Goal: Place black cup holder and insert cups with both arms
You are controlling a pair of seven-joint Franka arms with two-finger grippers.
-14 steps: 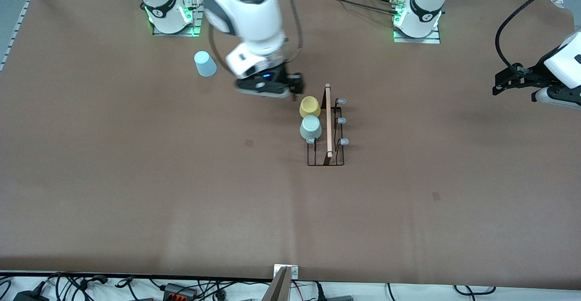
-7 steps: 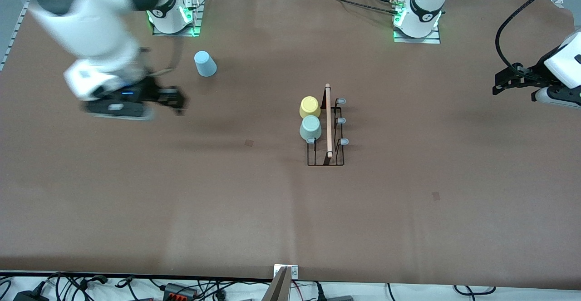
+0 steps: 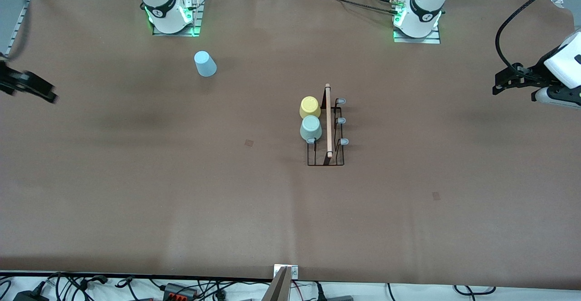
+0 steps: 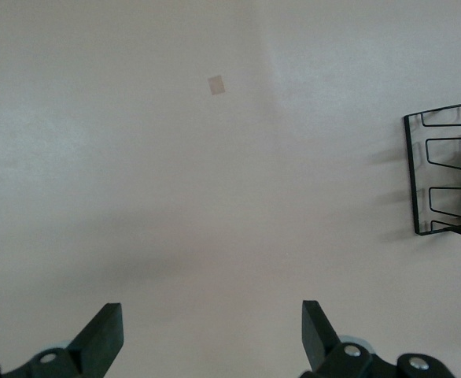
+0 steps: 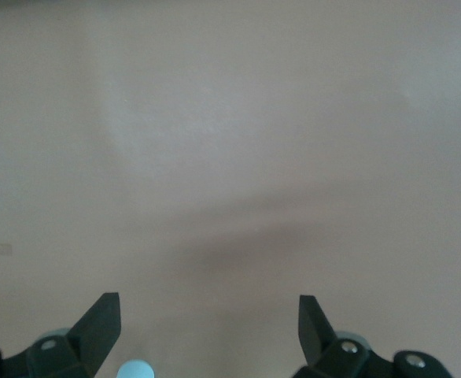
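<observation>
1. The holder (image 3: 326, 130) is a thin black wire rack with a pale wooden rod (image 3: 328, 119) along its top and blue-grey tipped pegs; it stands upright near the middle of the table (image 3: 181, 192).
2. Two cups sit upside down on the pegs of the row toward the right arm's end – the yellow cup (image 3: 309, 106) farther from the front camera, the green cup (image 3: 310, 127) just beside it and nearer. The nearest peg of that row and the three pegs (image 3: 341, 120) of the row toward the left arm's end are bare.
3. The blue cup (image 3: 205, 63) stands upside down on the table, well apart from the holder, close to the right arm's base (image 3: 168, 8).
4. The right gripper (image 3: 32, 90) hangs over the table's edge at the right arm's end, well away from the holder and from the blue cup. Its wrist view shows the fingers (image 5: 97, 323) spread wide with nothing between them.
5. The left gripper (image 3: 510, 83) hangs over the table's edge at the left arm's end, also well apart from the holder; its fingers (image 4: 105, 335) are spread and hold nothing. A corner of the holder (image 4: 443, 169) shows at the edge of that wrist view.
6. The table is covered by a plain brown mat – a few small darker squares (image 3: 248, 142) mark it. Cables (image 3: 91, 285) lie along the edge nearest the front camera, and both bases show green lights.
</observation>
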